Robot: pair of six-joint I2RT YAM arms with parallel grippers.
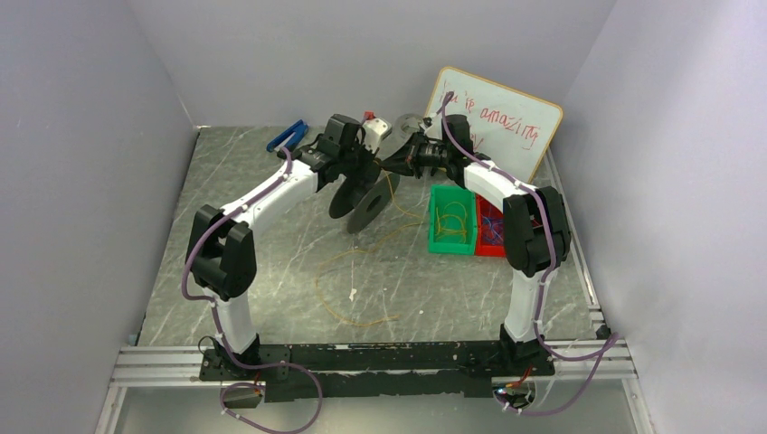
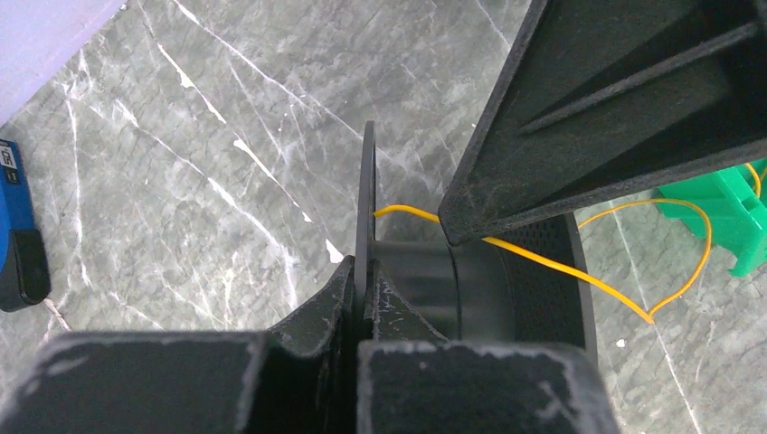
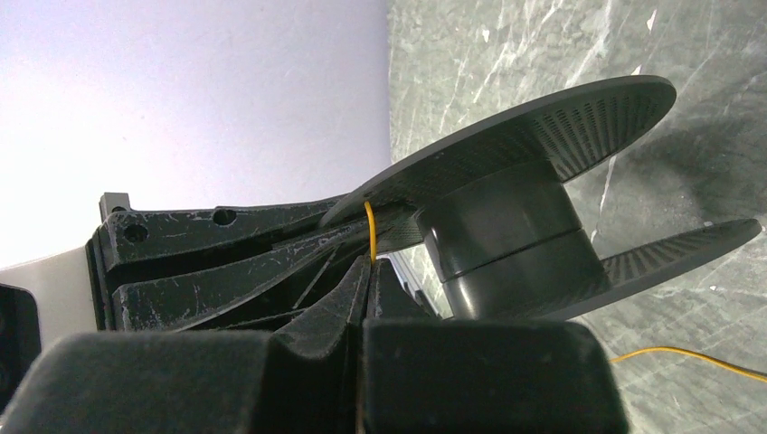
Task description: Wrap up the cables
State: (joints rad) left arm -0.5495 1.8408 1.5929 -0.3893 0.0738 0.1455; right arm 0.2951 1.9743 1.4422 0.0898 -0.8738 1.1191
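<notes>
Top external is showing wrapping barely begun: left gripper (image 2: 362,303) is clamping the spool (image 3: 502,231) rim, right gripper (image 3: 366,276) is pinching the cable (image 3: 370,231), mostly lying loose on the table (image 1: 271,271).

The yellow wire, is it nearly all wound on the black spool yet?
Hardly started. Done: the left gripper is shut on the rim of the black spool. In hand: the right gripper pinches the yellow wire beside the hub. Left: the hub looks bare, and a big loose loop lies on the table.
</notes>
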